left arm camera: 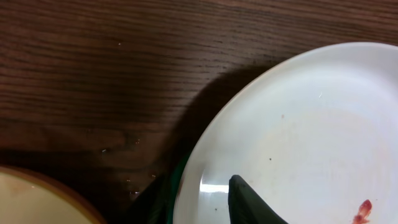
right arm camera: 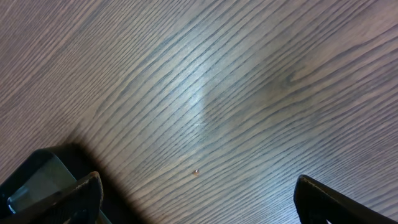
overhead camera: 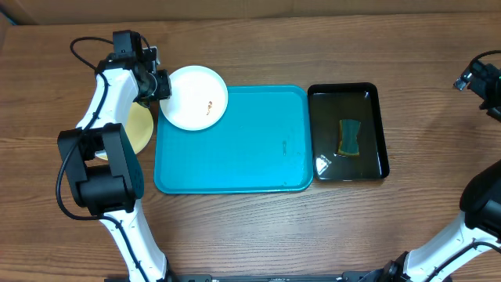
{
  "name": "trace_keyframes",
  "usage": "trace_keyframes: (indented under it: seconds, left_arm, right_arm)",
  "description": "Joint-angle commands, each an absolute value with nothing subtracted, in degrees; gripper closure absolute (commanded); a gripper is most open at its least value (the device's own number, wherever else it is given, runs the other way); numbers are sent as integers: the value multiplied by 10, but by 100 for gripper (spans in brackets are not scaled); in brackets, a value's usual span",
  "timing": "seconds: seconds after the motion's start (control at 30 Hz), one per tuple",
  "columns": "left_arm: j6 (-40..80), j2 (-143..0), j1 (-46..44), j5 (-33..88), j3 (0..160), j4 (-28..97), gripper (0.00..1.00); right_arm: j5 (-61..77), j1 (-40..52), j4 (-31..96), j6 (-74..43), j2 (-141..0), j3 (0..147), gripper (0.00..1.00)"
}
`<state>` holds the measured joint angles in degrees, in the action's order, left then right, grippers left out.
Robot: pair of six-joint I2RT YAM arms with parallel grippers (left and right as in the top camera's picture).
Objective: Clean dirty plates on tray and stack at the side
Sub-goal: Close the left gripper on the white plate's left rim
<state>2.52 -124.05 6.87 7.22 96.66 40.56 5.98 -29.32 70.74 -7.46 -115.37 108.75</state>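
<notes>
**While the left claw point(overhead camera: 160, 84) straddles the rim: get the pinch right**

Since the yellow plate point(overhead camera: 139, 129) lies on the table point(overhead camera: 250, 227) just left of the tray point(overhead camera: 235, 149), it is no concern for this step. The left claw sits at the white plate's point(overhead camera: 197, 98) left rim, one finger point(left arm camera: 252, 202) above and the other below. Whether the jaws pinch it, I cannot tell. The plate overhangs the tray's top-left corner, with a small orange smear point(overhead camera: 209, 105) near its centre.

Judgement: bite deeper on the rim, squeeze firmly, and lift level so the plate neither tips nor scrapes the tray.

A sponge point(overhead camera: 349, 137) waits in the black tray point(overhead camera: 382, 129), to the right. The right claw point(overhead camera: 477, 77), far right over bare table, is spread wide and empty.
</notes>
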Motion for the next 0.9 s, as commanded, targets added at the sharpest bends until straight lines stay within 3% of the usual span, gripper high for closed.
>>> trace_keyframes:
  seconds: [0.0, 0.07, 0.37, 0.5, 0.87]
  left_arm:
    - [12, -1254, 71, 68, 954, 401, 70]
    - [12, -1254, 71, 68, 954, 400, 73]
    - [12, -1254, 71, 68, 950, 403, 72]
    - [12, -1254, 71, 51, 950, 402, 78]
    - [13, -1254, 71, 41, 949, 405, 76]
  right_arm:
    - [60, -293, 706, -73, -1148, 1096, 0]
    - [60, -293, 706, -73, -1148, 1096, 0]
    - [60, -293, 706, -73, -1148, 1096, 0]
    - [60, -293, 706, -73, -1148, 1096, 0]
    - [60, -293, 706, -73, -1148, 1096, 0]
